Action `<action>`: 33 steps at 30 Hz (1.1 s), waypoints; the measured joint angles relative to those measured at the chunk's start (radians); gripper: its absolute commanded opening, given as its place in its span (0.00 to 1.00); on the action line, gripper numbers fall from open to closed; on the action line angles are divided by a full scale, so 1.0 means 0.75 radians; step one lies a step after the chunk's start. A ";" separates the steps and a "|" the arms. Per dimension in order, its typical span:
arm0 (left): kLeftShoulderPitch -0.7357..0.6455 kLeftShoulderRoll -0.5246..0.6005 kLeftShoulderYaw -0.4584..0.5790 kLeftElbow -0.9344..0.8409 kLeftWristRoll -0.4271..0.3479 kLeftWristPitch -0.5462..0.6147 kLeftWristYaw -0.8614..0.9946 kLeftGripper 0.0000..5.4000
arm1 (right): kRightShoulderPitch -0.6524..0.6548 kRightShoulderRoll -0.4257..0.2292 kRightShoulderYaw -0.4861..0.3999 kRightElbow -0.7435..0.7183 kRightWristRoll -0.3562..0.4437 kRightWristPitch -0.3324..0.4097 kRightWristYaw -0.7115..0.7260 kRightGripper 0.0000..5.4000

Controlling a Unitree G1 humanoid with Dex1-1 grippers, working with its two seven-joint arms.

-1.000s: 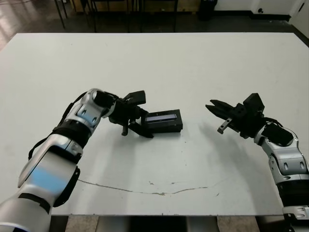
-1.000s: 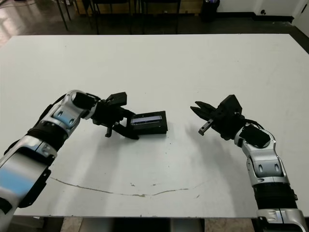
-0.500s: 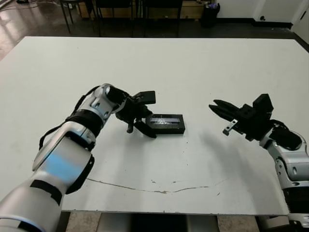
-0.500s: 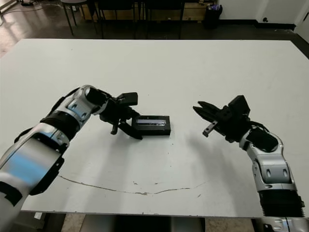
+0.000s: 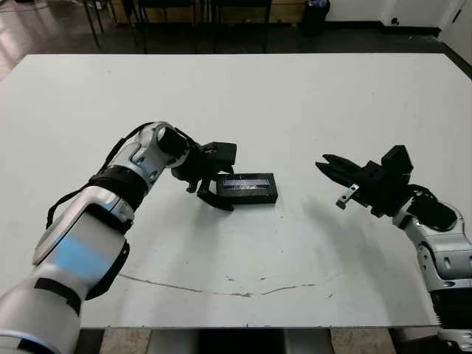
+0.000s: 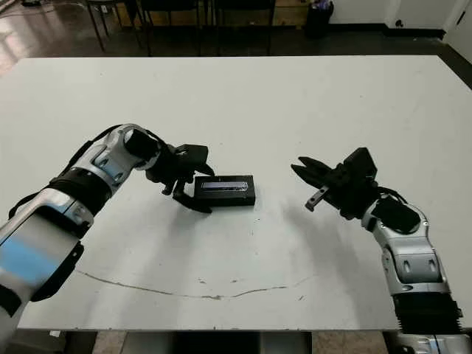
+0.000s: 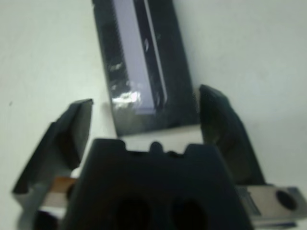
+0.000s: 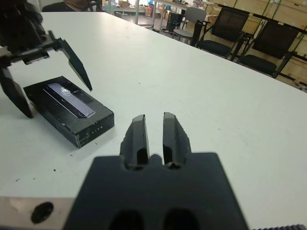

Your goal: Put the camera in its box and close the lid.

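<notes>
The box lies near the table's middle with the lid resting flat on top, its pale stripe facing up. The camera is hidden from view. My left gripper is open at the box's left end. One finger sits on each long side of that end, and in the left wrist view neither finger presses the lid. My right gripper is shut and empty, hovering above the table to the right of the box. Its fingertips point towards the box.
A thin dark crack line runs across the white table near its front edge. Chairs and dark furniture stand beyond the far edge. Bare tabletop surrounds the box on all sides.
The head view has shifted. The box with its lid has turned a little and now lies squarer to the table. My left gripper stays open at its left end. The right arm keeps its pose.
</notes>
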 measured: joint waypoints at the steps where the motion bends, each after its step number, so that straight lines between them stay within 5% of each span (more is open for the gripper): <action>1: 0.024 0.030 0.011 -0.022 -0.014 -0.001 0.005 0.85 | -0.001 0.001 0.002 0.002 -0.001 0.000 0.000 0.00; 5: 0.098 0.188 0.033 -0.131 -0.023 -0.005 0.020 1.00 | -0.009 0.004 0.015 0.007 -0.019 -0.011 -0.001 0.00; 14: 0.334 0.493 0.176 -0.340 -0.133 0.011 0.007 1.00 | -0.032 0.015 0.026 0.045 -0.037 -0.058 -0.001 0.00; 21: 0.637 0.592 0.501 -0.677 -0.336 0.146 0.189 0.98 | -0.042 0.040 0.031 0.053 -0.049 -0.083 -0.024 0.00; 26: 0.807 0.362 0.776 -1.138 -0.434 0.352 0.750 0.80 | -0.044 0.056 0.029 0.054 -0.049 -0.088 -0.048 0.00; 30: 0.933 0.048 0.752 -1.458 -0.424 0.513 1.149 0.63 | -0.045 0.069 0.027 0.082 -0.049 -0.110 -0.053 0.00; 33: 0.950 -0.050 0.662 -1.581 -0.397 0.590 1.249 0.49 | -0.045 0.086 0.026 0.089 -0.049 -0.110 -0.064 0.00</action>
